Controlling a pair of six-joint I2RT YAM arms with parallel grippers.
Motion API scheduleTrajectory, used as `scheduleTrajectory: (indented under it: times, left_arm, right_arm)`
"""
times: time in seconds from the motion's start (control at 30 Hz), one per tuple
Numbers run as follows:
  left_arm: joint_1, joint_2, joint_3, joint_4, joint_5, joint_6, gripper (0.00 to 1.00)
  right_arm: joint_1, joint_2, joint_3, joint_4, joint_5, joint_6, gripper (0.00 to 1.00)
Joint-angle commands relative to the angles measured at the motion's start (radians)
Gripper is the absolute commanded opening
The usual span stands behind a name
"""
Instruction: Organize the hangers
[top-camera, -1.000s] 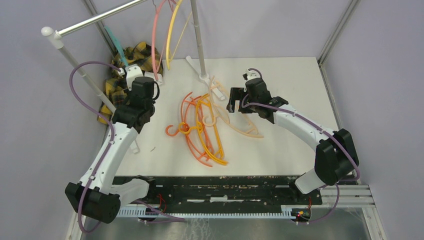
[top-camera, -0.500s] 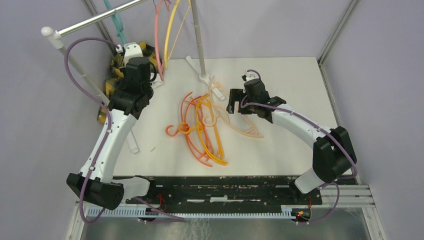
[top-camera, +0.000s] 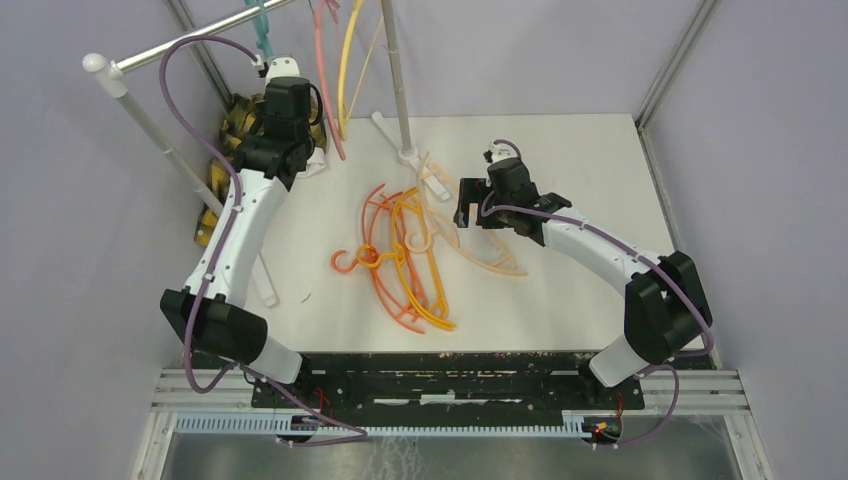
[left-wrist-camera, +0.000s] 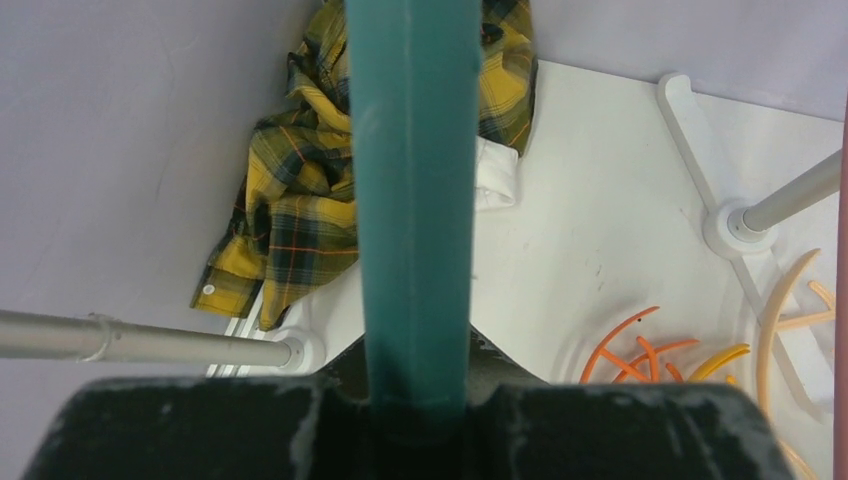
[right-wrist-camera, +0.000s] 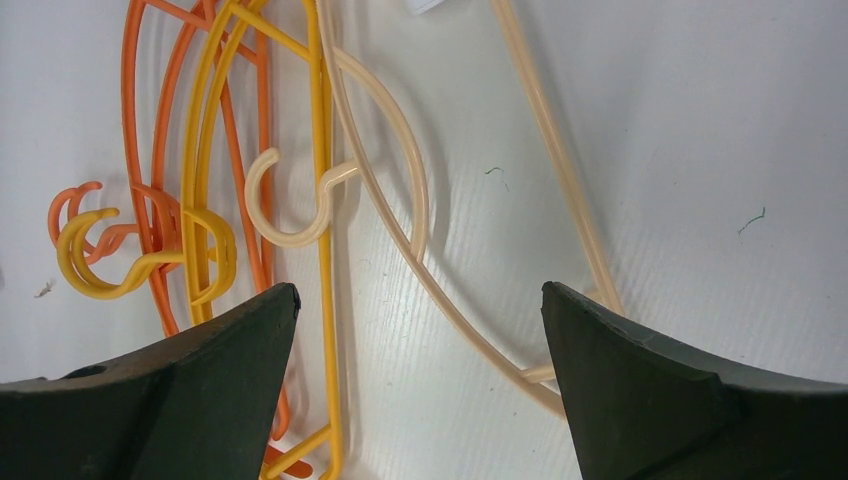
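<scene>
One teal hanger (left-wrist-camera: 412, 200) clenched in left claw (left-wrist-camera: 415, 405); right claw (right-wrist-camera: 418, 295) released over peach hanger (right-wrist-camera: 298, 241).

We see two arms of the same build. The left arm (top-camera: 232, 235) and the right arm (top-camera: 590, 250) each have smooth white shells on the long links and chunky black housings at the joints. A thin purple cable (top-camera: 205, 39) runs along each arm in loose loops. The right hand (right-wrist-camera: 420, 300) has two matte black fingers (right-wrist-camera: 160, 390), wedge-shaped with blunt tips. The left hand (left-wrist-camera: 415, 400) shows a black body with pale scuffs along its upper edge. Both arms are bolted to a black plate (top-camera: 430, 385) with chipped paint, and small red wires (top-camera: 320, 400) show near it.
</scene>
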Motion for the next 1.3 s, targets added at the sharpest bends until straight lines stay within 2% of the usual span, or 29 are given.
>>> scheduleTrajectory:
  times: [0.0, 0.27, 0.53, 0.57, 0.6, 0.63, 0.7, 0.77, 0.83, 1.07, 1.27]
  left_arm:
    - [0.014, 0.044, 0.105, -0.037, 0.086, 0.034, 0.03]
    - [0.014, 0.094, 0.131, -0.052, 0.270, 0.059, 0.03]
    - [0.014, 0.096, 0.125, -0.036, 0.365, 0.066, 0.03]
    - [0.014, 0.088, 0.120, -0.034, 0.370, 0.063, 0.08]
    - [0.013, 0.076, 0.107, -0.022, 0.379, 0.061, 0.18]
    - [0.013, 0.060, 0.085, -0.009, 0.395, 0.061, 0.33]
    - [0.014, 0.016, 0.039, 0.025, 0.418, 0.061, 0.54]
    - [0.013, -0.034, -0.001, 0.049, 0.439, 0.058, 0.81]
    - [0.014, -0.070, -0.031, 0.059, 0.461, 0.056, 0.98]
    - [0.014, -0.197, -0.172, 0.072, 0.574, 0.027, 0.99]
    - [0.013, -0.370, -0.437, 0.123, 0.756, -0.033, 0.99]
  right_arm:
    - [-0.006, 0.009, 0.033, 0.014, 0.023, -0.016, 1.00]
    - [-0.009, 0.036, 0.053, 0.003, 0.031, -0.026, 1.00]
    - [-0.012, 0.048, 0.065, 0.014, -0.002, -0.050, 1.00]
    - [-0.010, 0.046, 0.063, 0.018, -0.003, -0.048, 1.00]
    - [-0.011, 0.042, 0.060, 0.023, -0.003, -0.049, 1.00]
    - [-0.011, 0.040, 0.057, 0.027, -0.001, -0.049, 1.00]
    - [-0.011, 0.038, 0.058, 0.027, 0.005, -0.053, 1.00]
    - [-0.010, 0.044, 0.062, 0.023, 0.013, -0.054, 1.00]
    - [-0.010, 0.055, 0.070, 0.012, 0.011, -0.061, 0.98]
    - [-0.009, 0.072, 0.064, 0.021, 0.002, -0.097, 0.95]
    - [-0.008, 0.142, 0.123, -0.012, -0.025, -0.157, 0.93]
